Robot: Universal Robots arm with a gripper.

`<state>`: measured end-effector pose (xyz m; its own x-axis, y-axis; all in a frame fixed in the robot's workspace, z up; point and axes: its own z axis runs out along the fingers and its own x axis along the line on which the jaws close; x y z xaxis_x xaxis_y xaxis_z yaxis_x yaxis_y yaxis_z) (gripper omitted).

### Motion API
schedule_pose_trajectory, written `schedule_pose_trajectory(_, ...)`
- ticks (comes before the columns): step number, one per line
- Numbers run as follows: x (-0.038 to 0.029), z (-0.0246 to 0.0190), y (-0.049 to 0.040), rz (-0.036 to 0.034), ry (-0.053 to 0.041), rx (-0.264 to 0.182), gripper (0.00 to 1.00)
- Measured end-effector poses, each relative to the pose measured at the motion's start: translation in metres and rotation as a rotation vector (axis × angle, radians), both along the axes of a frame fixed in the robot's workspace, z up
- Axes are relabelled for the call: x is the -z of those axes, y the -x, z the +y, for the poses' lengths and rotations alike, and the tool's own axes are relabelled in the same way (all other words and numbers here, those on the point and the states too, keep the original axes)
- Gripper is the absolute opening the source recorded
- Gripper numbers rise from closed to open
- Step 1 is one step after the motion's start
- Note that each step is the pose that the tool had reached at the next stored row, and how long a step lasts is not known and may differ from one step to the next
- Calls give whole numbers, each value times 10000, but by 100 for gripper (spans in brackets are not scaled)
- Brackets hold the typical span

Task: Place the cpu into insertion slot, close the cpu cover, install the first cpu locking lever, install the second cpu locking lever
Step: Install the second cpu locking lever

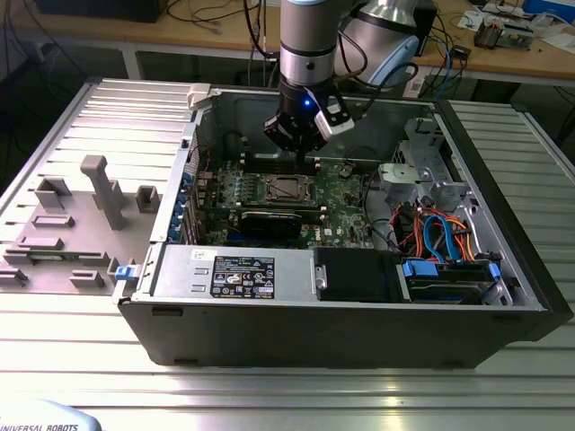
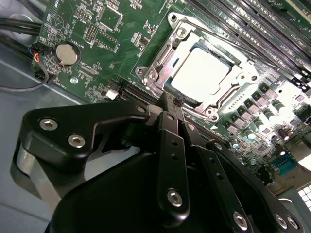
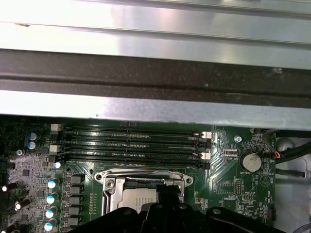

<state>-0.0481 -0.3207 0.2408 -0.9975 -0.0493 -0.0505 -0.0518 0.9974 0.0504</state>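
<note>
Cpu [image 1: 284, 188] sits in the insertion slot [image 1: 269, 189] on the green motherboard [image 1: 346, 193] inside the open computer case [image 1: 359, 332], seen in the exterior view near the board's middle, toward its far edge. My gripper [image 1: 308, 160] hangs just above the board, close beside the slot on the exterior view's far side. A black card [image 1: 269, 221] lies along the board's near side.

In the second wrist view the chip [image 2: 200, 73] shows its pale metal top through the window of the cpu cover [image 2: 160, 60], which lies flat over it. My gripper [image 2: 170, 99] has its two black fingers [image 2: 167, 114] pressed together with nothing between them, the tips right at the edge of the cover frame. A round coin battery [image 2: 67, 53] sits toward a corner of the board.

In the first wrist view the cover [image 3: 143, 175] and chip [image 3: 141, 196] lie next to the long memory slots [image 3: 131, 143], with my gripper [image 3: 167, 190] over the frame's edge.
</note>
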Motion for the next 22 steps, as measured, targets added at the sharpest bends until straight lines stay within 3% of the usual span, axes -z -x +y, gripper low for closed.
schedule_pose_trajectory(2, 5, -14, 1, 0, 2, 2, 11)
schedule_pose_trajectory(5, 16, -72, 1, -1, 12, 2, 11)
schedule_pose_trajectory(9, 25, -132, 0, 0, 86, 2, 11)
schedule_pose_trajectory(10, 25, -146, 1, -1, 255, 5, 11)
schedule_pose_trajectory(11, 24, -148, 1, 0, 625, 2, 11)
schedule_pose_trajectory(13, -9, -148, 0, 8, 725, 2, 11)
schedule_pose_trajectory(16, -181, -147, 1, 52, 734, 1, 11)
schedule_pose_trajectory(19, -198, -160, 0, 118, 728, -3, 11)
schedule_pose_trajectory(22, -197, -234, 1, 119, 648, -2, 11)
